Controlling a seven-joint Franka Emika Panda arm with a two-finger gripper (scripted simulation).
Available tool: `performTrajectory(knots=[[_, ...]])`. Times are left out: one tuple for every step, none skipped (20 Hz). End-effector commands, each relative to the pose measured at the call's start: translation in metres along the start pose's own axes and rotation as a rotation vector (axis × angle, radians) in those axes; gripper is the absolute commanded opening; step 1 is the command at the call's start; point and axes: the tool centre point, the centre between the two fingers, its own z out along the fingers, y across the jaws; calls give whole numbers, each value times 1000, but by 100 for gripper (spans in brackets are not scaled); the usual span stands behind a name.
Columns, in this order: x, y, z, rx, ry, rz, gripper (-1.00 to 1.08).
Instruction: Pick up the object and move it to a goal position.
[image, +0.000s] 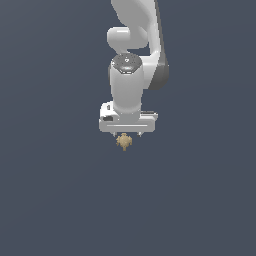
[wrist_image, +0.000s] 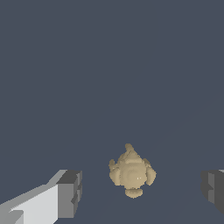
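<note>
The object (wrist_image: 132, 172) is a small tan lumpy thing with little knobs, lying on the dark grey floor. In the wrist view it sits between my two fingers (wrist_image: 70, 193), with a clear gap on each side. My gripper (wrist_image: 142, 190) is open and touches nothing. In the exterior view the object (image: 124, 142) shows just below the white hand, whose gripper (image: 127, 135) hangs straight above it; the fingertips there are mostly hidden by the hand.
A plain dark grey surface (image: 50, 200) fills both views. The white arm (image: 135, 35) rises from the hand toward the top of the exterior view.
</note>
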Motion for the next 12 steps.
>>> performTrajectory(knots=[[0,0,0,0,0,0,100],[0,0,0,0,0,1,100],[0,1,0,1,2,3,100],[1,3,-1,3,4,7,100],[2,5,-1,6,7,12,100],[3,8,-2,9,12,18,100],[4,11,-3,13,16,24,100],[5,14,-4,15,20,28,100],[6,16,-5,18,23,30,100],[7,17,-6,19,26,30,100],[7,18,-7,20,27,29,100],[7,18,-7,20,27,28,100]])
